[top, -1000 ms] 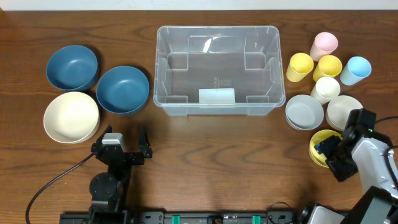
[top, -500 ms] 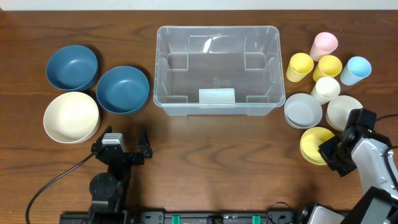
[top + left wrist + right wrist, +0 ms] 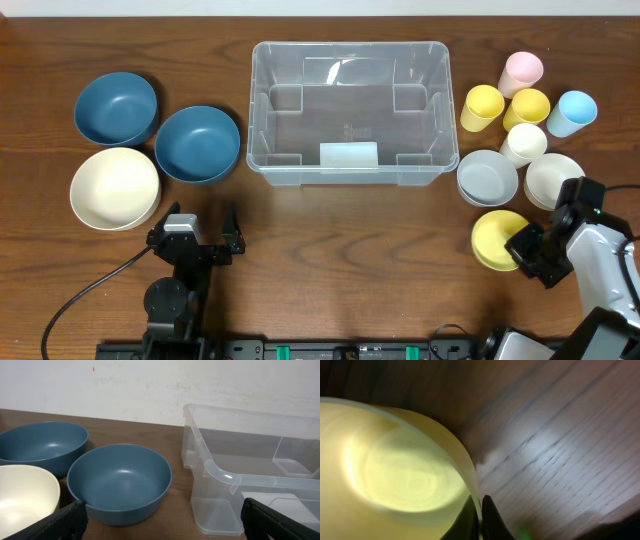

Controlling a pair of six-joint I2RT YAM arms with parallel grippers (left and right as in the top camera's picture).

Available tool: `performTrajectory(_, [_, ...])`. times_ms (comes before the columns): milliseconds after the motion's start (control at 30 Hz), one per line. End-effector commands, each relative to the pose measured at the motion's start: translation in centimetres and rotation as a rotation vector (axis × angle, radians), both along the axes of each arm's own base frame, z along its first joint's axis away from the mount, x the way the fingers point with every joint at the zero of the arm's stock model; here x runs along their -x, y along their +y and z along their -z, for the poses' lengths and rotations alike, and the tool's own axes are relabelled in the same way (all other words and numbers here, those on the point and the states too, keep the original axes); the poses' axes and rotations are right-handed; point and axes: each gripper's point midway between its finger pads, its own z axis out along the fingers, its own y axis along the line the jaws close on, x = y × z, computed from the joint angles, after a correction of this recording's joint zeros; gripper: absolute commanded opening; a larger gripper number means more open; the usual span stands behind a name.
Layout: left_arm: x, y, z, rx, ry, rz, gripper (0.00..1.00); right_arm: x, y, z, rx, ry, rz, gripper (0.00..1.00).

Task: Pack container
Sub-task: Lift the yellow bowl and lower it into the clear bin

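1. Right gripper (image 3: pixel 520 247), near the front-right corner of the worktop, is clamped on the rim of the yellow bowl (image 3: pixel 492 238). The right wrist view shows its fingers pinched across the bowl's wall.
2. Left gripper (image 3: pixel 197 238) sits by the front edge, left of centre, with its jaws spread wide and nothing between them.
3. Progress, as I judge it: packing has barely begun. Nothing is in the bin yet, and the yellow bowl looks like the first item taken in hand. Everything else waits on the wood.
4. Six bowls in all.
   - Right side: the held yellow bowl, then a grey bowl (image 3: pixel 488 180) and a white bowl (image 3: pixel 553 180) just beyond it.
   - Left side: a cream bowl (image 3: pixel 114 187), a near blue bowl (image 3: pixel 197 143) and a far blue bowl (image 3: pixel 116 107) toward the left edge.
5. One container (image 3: pixel 290 175), clear and rectangular, stands in the middle of the worktop toward the far edge, between the two groups. It holds none of the bowls or cups.
6. Five cups cluster toward the far-right corner.
   - One cream cup (image 3: pixel 523 143).
   - Two yellow: a left yellow cup (image 3: pixel 482 107) and a right yellow cup (image 3: pixel 530 105).
   - One light blue cup (image 3: pixel 572 112).
   - One pink cup (image 3: pixel 523 70), the farthest.
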Motion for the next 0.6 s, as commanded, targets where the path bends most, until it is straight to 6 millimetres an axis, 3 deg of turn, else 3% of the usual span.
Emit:
performTrajectory(0, [0.1,0.2,1.7,-0.01,0.048,-0.008,0.98,0.6,1.9,-0.2,-0.094,-0.02,-0.121,0.01])
performTrajectory(200, [0.1,0.2,1.7,-0.01,0.049,-0.008,0.98,-1.6,5.2,-4.1,-0.22,-0.271,-0.305,0.01])
performTrajectory(333, [0.1,0.2,1.7,-0.01,0.049,-0.008,0.98,-2.7,7.7,-8.7,-0.249,-0.45,-0.492,0.01])
performTrajectory(567, [0.1,0.2,1.7,-0.01,0.049,-0.008,0.98,-3.8,11.0,-16.8,-0.155,-0.669,-0.706,0.01])
